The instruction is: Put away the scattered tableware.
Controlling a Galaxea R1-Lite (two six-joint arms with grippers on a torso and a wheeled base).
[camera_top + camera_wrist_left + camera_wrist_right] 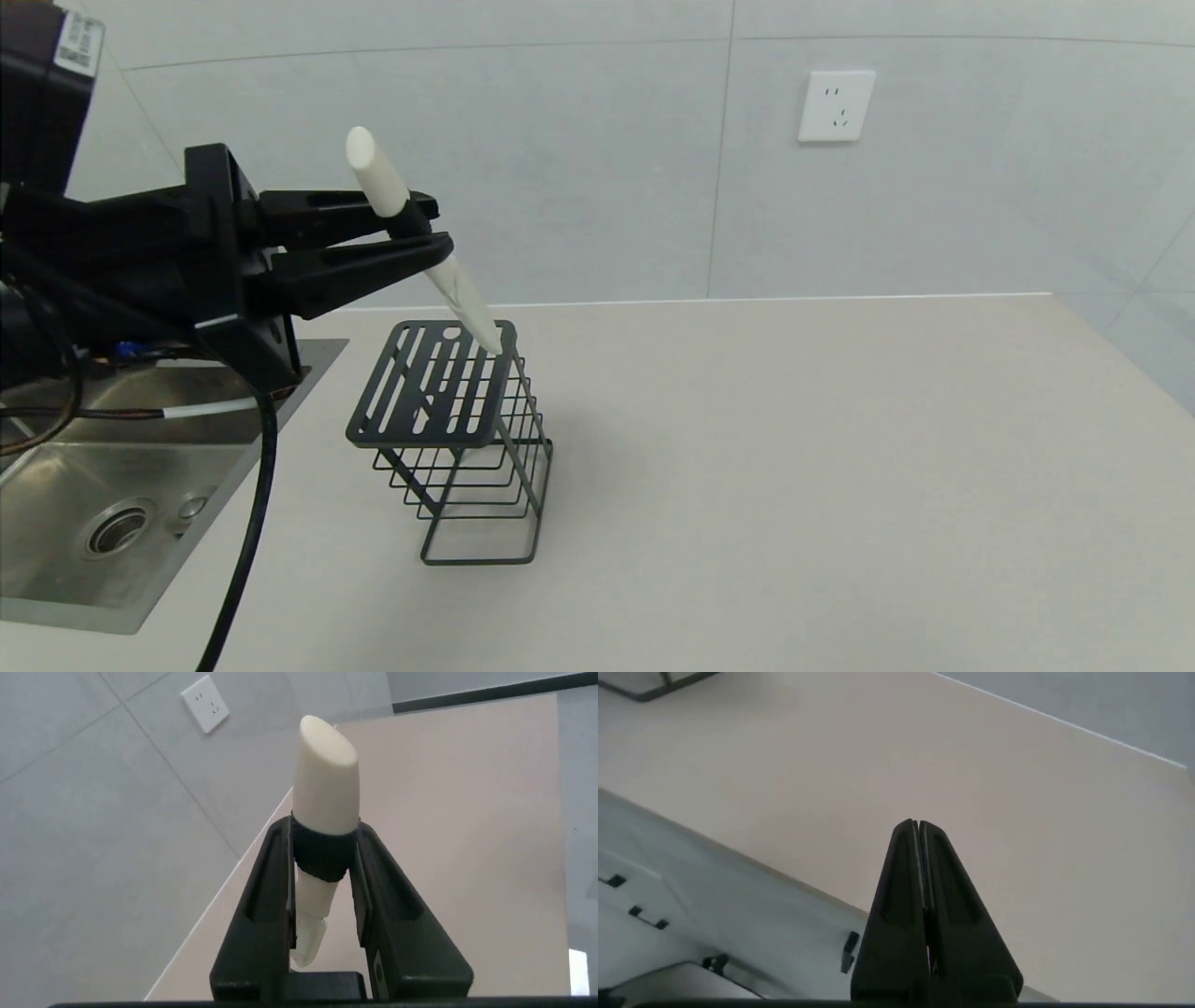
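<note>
The left gripper (431, 224) hangs above the pale counter (794, 467), its two black fingers clamped on a white knife (457, 289) right at the dark collar between handle and blade. The knife sits tilted, the rounded handle end up and leaning toward the robot's left, the blade slanting down to the black wire rack (439, 392). The tip meets the far right corner of the rack's slotted top plate; I can't tell whether it has entered a slot. The rack stands upright on the counter just beside the steel sink (103, 504). A wall socket (836, 105) sits on the tiles behind. The right gripper (918, 831) hangs over bare counter, fingers pressed together with nothing between them.
</note>
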